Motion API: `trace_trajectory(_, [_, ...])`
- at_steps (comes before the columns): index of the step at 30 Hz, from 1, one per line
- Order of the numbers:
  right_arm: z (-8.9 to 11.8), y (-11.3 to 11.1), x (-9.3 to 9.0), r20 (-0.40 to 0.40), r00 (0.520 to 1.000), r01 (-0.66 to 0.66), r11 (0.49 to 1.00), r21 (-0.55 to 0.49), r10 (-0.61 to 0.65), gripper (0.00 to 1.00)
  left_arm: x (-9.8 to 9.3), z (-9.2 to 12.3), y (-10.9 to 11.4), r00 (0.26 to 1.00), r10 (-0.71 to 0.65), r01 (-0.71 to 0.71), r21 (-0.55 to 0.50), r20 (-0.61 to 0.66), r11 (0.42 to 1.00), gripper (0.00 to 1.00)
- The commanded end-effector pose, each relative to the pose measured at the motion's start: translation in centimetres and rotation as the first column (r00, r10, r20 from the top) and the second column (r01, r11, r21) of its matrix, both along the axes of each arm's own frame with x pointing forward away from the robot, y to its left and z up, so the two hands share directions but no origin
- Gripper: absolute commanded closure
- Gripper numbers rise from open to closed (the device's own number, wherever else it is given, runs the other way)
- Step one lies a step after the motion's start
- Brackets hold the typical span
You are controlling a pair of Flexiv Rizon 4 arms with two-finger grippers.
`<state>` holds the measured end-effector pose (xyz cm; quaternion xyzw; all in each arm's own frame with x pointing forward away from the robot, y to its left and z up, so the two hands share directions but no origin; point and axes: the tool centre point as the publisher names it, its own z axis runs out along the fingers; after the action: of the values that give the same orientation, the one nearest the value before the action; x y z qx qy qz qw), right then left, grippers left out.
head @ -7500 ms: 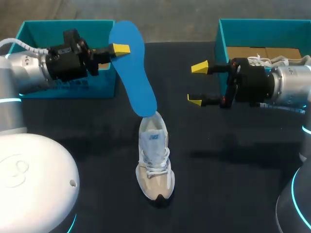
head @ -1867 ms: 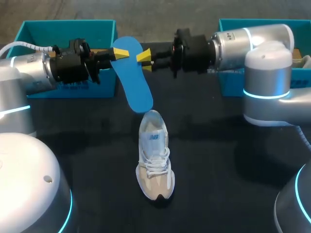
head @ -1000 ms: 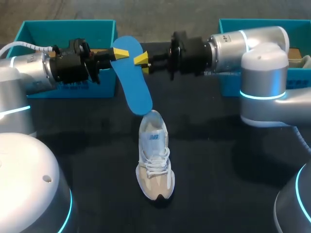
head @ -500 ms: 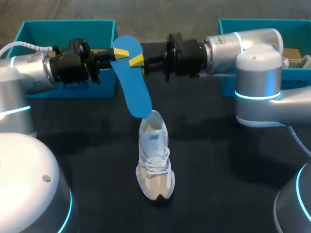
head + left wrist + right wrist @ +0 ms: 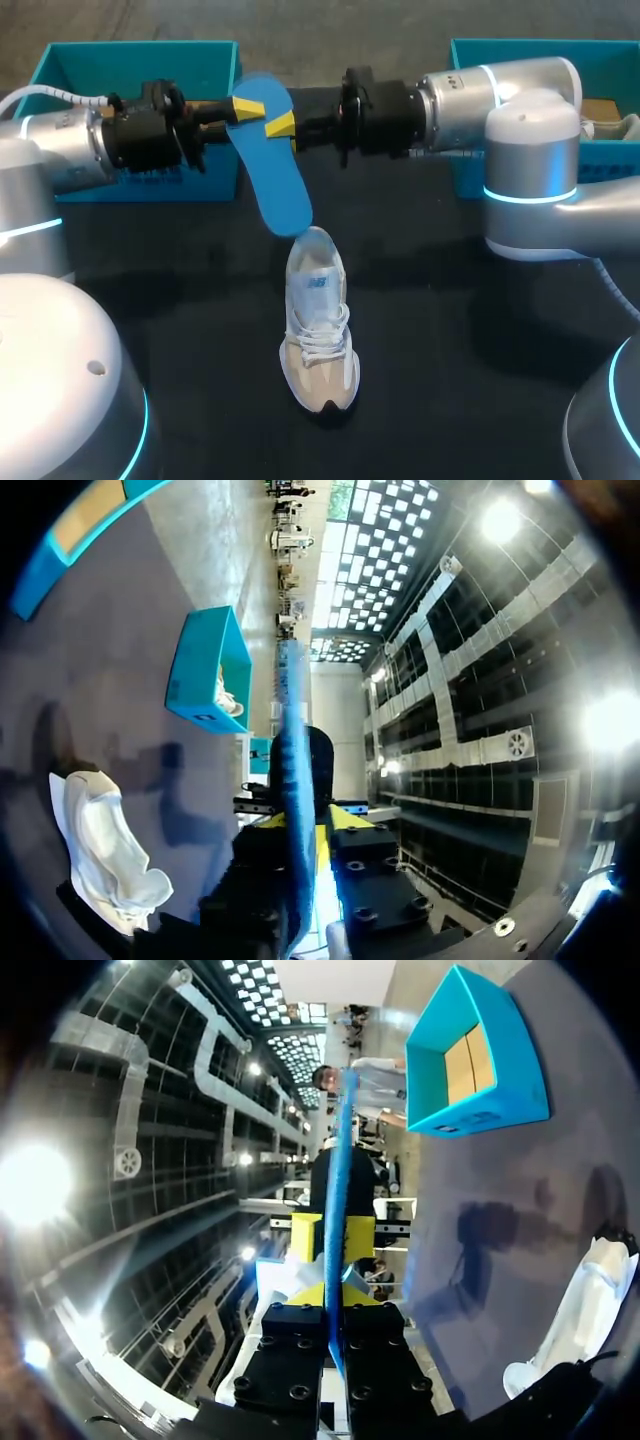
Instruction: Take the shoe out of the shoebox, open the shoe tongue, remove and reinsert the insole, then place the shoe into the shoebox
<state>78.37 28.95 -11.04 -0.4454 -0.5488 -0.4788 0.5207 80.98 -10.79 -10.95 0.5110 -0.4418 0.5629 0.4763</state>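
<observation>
A blue insole [image 5: 275, 175] is held roughly level in the air, its near end above and behind the heel of the white and beige shoe [image 5: 318, 325] lying mid-table. My right gripper [image 5: 281, 125], reaching across from the right, is shut on the insole's far part; in the right wrist view the insole [image 5: 340, 1190] runs edge-on between its tips [image 5: 335, 1260]. My left gripper [image 5: 241, 108] is at the opposite edge. In the left wrist view the insole [image 5: 293, 740] lies between its slightly parted fingers [image 5: 300, 825], and the shoe [image 5: 105, 855] is below.
A teal shoebox [image 5: 130, 60] stands at the back left behind my left arm. A second teal shoebox [image 5: 465, 80] is at the back right, with something white [image 5: 622, 125] in it. The dark tabletop surrounds the shoe.
My right gripper moved left onto the insole's far part and closed on it. My left gripper's fingers have eased apart. The shoe has not moved.
</observation>
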Motion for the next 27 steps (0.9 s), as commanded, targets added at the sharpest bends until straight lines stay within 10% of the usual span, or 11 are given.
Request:
trace_trajectory(1, [0.0, 0.0, 0.1, 0.001, 1.0, 0.002, 1.0, 0.001, -0.002, 1.0, -0.2, 0.1, 0.1, 1.0, -0.003, 0.003, 0.009, 0.01, 1.0, 0.0])
trace_trajectory(16, [-1.9, -2.4, 0.2, -0.009, 1.0, 0.027, 1.0, -0.007, -0.027, 1.0, -0.7, 0.0, 4.4, 0.999, -0.038, 0.031, 0.208, 0.027, 0.978, 0.0])
trace_trajectory(27, [-3.7, -2.2, 0.6, 0.03, 0.999, 0.024, 1.0, -0.005, -0.024, 1.0, -0.6, 0.4, 7.8, 0.992, -0.122, 0.08, 0.561, 0.039, 0.824, 0.0])
